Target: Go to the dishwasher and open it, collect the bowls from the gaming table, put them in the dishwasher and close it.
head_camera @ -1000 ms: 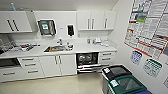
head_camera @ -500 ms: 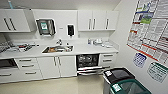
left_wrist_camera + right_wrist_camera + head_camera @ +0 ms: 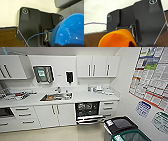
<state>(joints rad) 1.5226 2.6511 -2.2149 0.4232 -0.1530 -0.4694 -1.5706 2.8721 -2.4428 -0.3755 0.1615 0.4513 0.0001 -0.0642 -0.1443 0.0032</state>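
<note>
Head view is taking in the kitchenette: the built-in stainless-steel dishwasher [image 3: 87,112] is sitting under the white desk [image 3: 95,97], between the white cupboard doors [image 3: 58,114] and a stack of white drawers [image 3: 108,108]. Its door is lying dropped open, low and reaching out toward the room, so the dark interior with its racks is facing the robot. The appliance's long axis is running sideways along the cabinet row. That open door looks ready to take the dishes.

Left wrist view is showing the round bright blue plastic bowl [image 3: 70,31] riding close against the wrist, its hollow turned toward the camera. I judge the left arm is carrying it, but I cannot tell how the fingers are standing around it.

Right wrist view is showing the smaller yellow plastic bowl [image 3: 117,38], looking orange here, mouth tilted up toward the lens. It too seems to be carried, and the right fingers are likewise impossible to read.

Two dark lidded bins [image 3: 120,126] are standing by the right wall, near the open door.
</note>
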